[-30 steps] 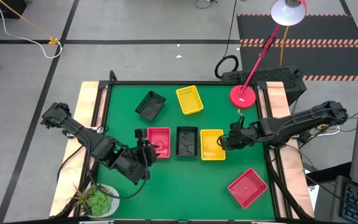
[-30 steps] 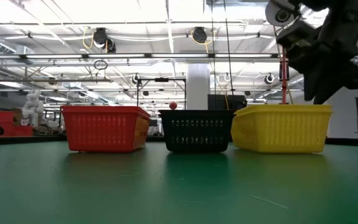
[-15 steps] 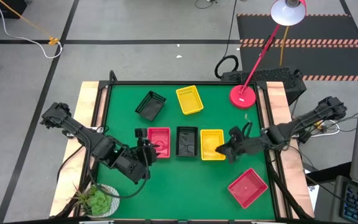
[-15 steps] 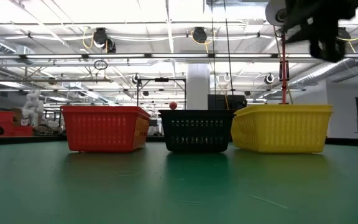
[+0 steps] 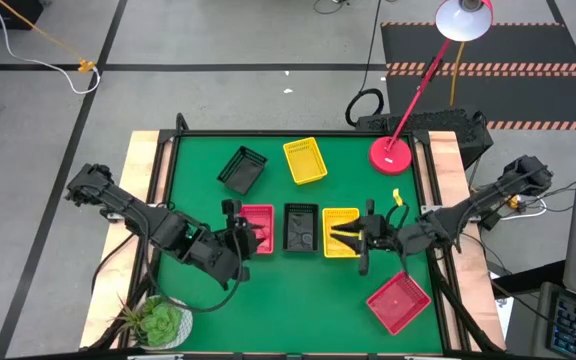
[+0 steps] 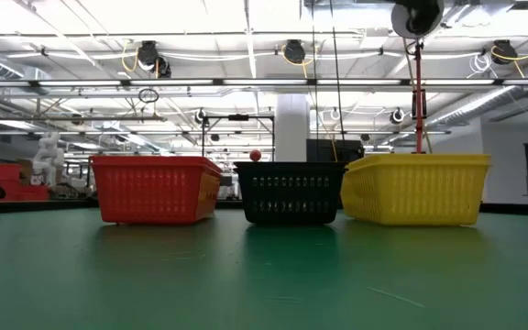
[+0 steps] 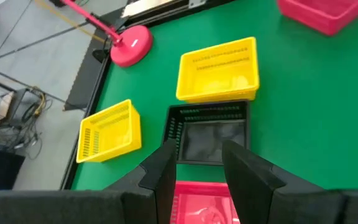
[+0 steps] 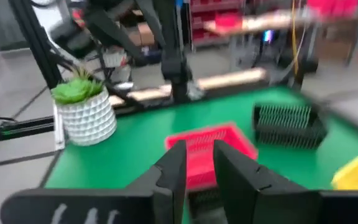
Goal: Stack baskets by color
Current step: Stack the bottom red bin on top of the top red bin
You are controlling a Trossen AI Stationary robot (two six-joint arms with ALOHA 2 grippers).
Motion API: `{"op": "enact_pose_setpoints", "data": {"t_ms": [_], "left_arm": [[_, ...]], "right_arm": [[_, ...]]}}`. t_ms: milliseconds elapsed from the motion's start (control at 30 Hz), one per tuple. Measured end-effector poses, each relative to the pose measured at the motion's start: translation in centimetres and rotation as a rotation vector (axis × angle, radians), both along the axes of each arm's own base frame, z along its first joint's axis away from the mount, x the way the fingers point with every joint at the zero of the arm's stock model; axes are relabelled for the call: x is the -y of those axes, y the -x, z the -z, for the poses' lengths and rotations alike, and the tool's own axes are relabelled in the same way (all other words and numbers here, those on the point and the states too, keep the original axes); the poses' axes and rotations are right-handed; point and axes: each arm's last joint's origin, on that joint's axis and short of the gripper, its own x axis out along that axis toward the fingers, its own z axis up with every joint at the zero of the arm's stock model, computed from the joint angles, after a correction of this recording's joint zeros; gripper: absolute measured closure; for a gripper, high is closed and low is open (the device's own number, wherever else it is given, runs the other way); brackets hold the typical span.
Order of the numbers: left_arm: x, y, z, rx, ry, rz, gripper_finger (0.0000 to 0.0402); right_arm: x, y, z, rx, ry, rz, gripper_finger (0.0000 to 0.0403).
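Latticed plastic baskets (image 5: 341,232) sit mid-frame in a tight row on green felt, flanked by the released left gripper (image 5: 244,240) and right gripper (image 5: 360,238).

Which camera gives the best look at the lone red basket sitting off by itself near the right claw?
The high view: the lone red basket shows whole, apart from the others. The left wrist view catches only its edge. The low view misses it; the right wrist view is unclear.

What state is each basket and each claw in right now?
Row red basket: upright, left gripper over it.
Row black basket: upright.
Row yellow basket: upright.
Far black basket: alone.
Far yellow basket: alone.
Near red basket: alone.
Left gripper: open, empty.
Right gripper: empty.
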Motion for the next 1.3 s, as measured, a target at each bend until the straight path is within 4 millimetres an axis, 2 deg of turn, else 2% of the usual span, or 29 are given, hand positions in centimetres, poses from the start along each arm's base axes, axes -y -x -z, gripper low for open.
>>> {"op": "enact_pose_setpoints", "data": {"t_ms": [67, 200, 400, 533, 733, 933, 1100, 1300], "left_arm": [[-0.4, -0.2, 0.0, 0.001, 0.002, -0.014, 0.027], [-0.9, -0.4, 0.7, -0.011, 0.003, -0.043, 0.027], [-1.9, 0.0, 2.1, -0.017, -0.005, -0.065, 0.027], [-2.6, 1.1, 2.8, 0.015, 0.033, -0.05, 0.027], [-3.3, 3.3, 3.1, 0.127, 0.119, 0.006, 0.027], [-3.8, 4.6, 4.0, 0.149, 0.175, 0.05, 0.027], [-3.8, 4.7, 4.4, 0.138, 0.173, 0.055, 0.027], [-3.8, 4.7, 4.4, 0.143, 0.179, 0.052, 0.027]], "right_arm": [[0.2, -0.1, -0.3, 0.017, 0.064, -0.002, 0.0328], [0.2, -0.2, -0.2, 0.003, 0.086, 0.003, 0.0332], [-0.2, 0.2, 0.0, -0.015, 0.101, 0.026, 0.0371], [-0.6, 0.6, -0.1, -0.002, 0.114, 0.075, 0.0399], [-1.4, 0.9, -0.3, -0.019, 0.137, 0.023, 0.0397], [-2.8, 1.6, -1.1, -0.037, 0.087, -0.03, 0.0397], [-3.4, 2.3, -2.2, -0.165, 0.046, -0.063, 0.0397], [-4.2, 3.3, -3.4, -0.351, -0.11, -0.135, 0.0397]]}}
